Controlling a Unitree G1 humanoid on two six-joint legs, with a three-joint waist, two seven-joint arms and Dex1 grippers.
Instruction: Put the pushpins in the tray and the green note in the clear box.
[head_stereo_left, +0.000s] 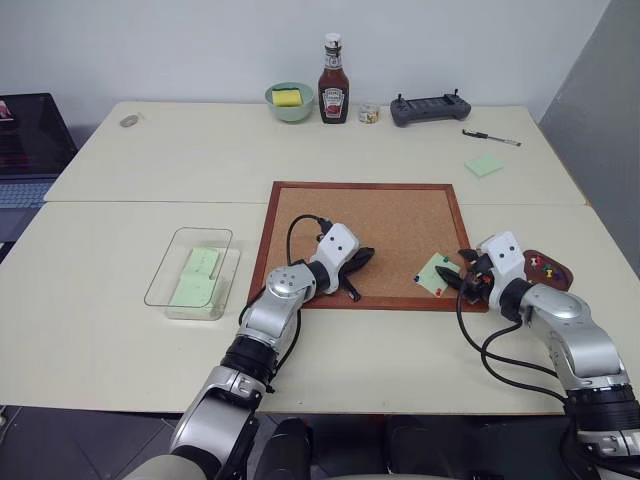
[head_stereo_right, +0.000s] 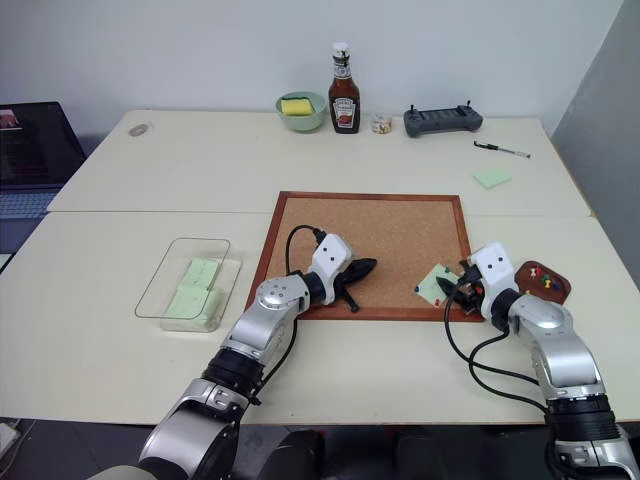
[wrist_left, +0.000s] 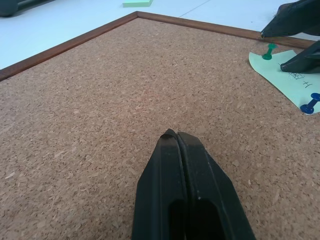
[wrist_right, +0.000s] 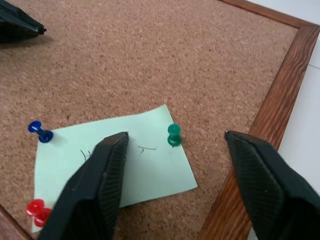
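The bench (head_stereo_left: 120, 250) carries everything within reach of both arms. At its middle lies the corkboard (head_stereo_left: 380, 215), flat so that pins can be pulled straight out of it. To its left sits the clear box (head_stereo_left: 180, 262), already holding pale green notes, so it stands ready for the next one. Just off the board's right edge is the tray (head_stereo_left: 555, 275), with a few pins in it, close to the working arm.

The green note (wrist_right: 145, 167) is fixed near the board's right front corner by three pushpins: green (wrist_right: 173, 135), blue (wrist_right: 40, 132) and red (wrist_right: 37, 210). It cannot be lifted until they come out.

The right gripper (wrist_right: 175, 165) hangs over the note with jaws apart, straddling the green pin, seemingly to pinch it. The left gripper (wrist_left: 177, 137) is closed and empty, resting low over bare cork, out of the way.
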